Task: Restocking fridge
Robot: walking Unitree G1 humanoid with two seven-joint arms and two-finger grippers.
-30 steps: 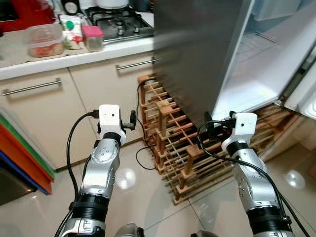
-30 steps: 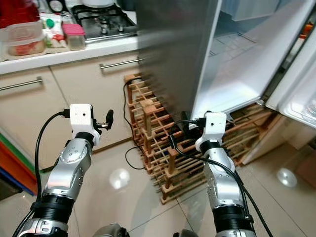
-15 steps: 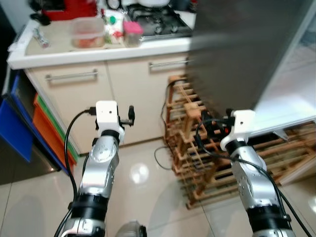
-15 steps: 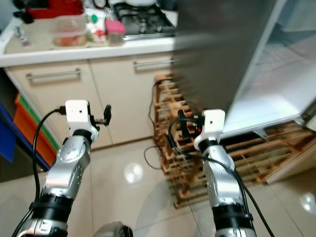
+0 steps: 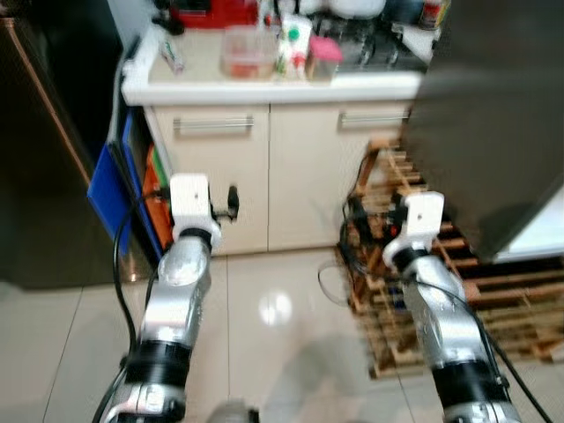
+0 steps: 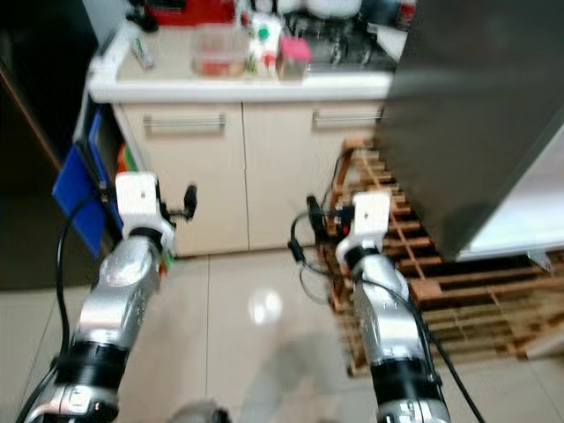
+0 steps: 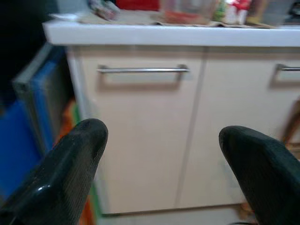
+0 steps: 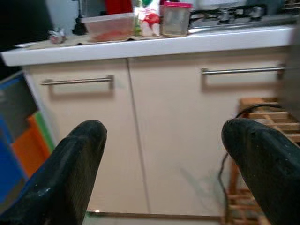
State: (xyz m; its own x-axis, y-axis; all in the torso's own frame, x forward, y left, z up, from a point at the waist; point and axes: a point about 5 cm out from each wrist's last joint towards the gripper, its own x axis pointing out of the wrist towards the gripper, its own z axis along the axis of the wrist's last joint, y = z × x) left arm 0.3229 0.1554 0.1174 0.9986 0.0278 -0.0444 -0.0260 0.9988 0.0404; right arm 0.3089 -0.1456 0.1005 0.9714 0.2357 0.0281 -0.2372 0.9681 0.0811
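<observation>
On the white counter (image 5: 264, 86) ahead stand a clear tub of red food (image 5: 249, 51), a green and white packet (image 5: 293, 40) and a pink-lidded jar (image 5: 323, 60). The grey fridge (image 5: 493, 132) rises on the right, a strip of its white inside showing at the edge. My left gripper (image 7: 164, 154) is held up in front of the cupboard doors, open and empty. In front of the same cupboards, the right gripper (image 8: 164, 154) is also open and empty, with the tub (image 8: 110, 27), packet (image 8: 147, 18) and jar (image 8: 176, 18) above it.
A wooden wine rack (image 5: 493, 300) with a black cable stands on the floor under the fridge. Blue and orange boards (image 5: 110, 185) lean at the cupboard's left end beside a dark tall panel (image 5: 44, 176). A gas hob (image 8: 234, 14) sits on the counter. The floor is glossy tile.
The view has swung left and pulled back: the counter now sits in the middle and the fridge's inside has slid off to the right. Both arms have moved.
</observation>
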